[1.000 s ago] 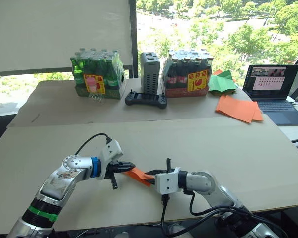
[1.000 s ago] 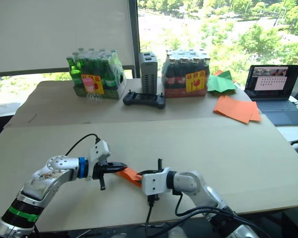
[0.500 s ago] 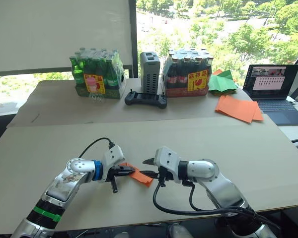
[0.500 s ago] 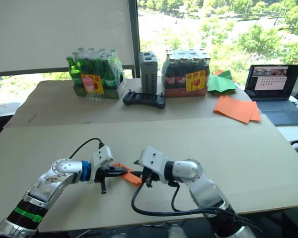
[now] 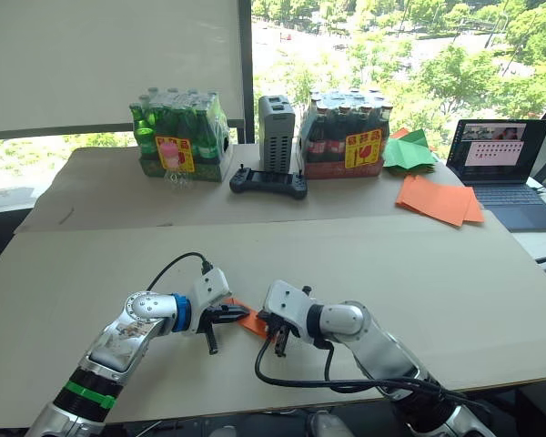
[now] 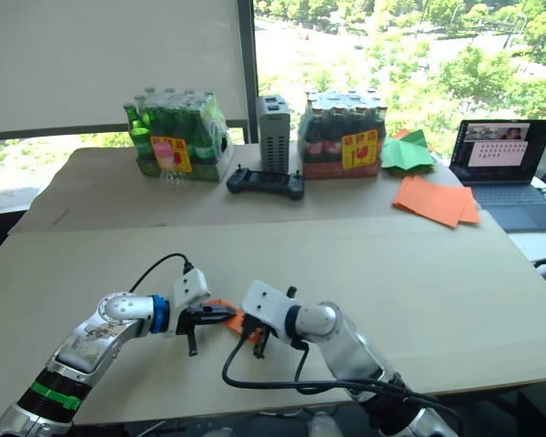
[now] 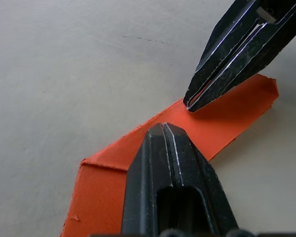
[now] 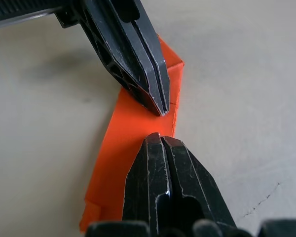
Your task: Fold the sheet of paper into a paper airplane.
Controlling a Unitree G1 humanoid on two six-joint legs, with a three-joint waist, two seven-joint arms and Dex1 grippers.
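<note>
The paper airplane lies flat on the counter near its front edge, between the two grippers. It's a narrow folded orange strip w/ layered flaps and a crease across it.

Left gripper: jaws closed tight together, tip pressing down on the middle of the airplane. Whether any paper is pinched between them can't be told; it looks like a press from above.

Right gripper: jaws also closed together, tip resting on the airplane just beside the left one's tip. In the left wrist view it comes in from the far side, point touching the paper's edge. The two tips are nearly touching, pointing at each other.

At the back of the counter: a pack of green bottles, a grey box standing upright, a pack of dark bottles, and a black controller lying in front of the box. To the right, a pile of orange sheets, green paper behind it, and an open laptop at the far right.
</note>
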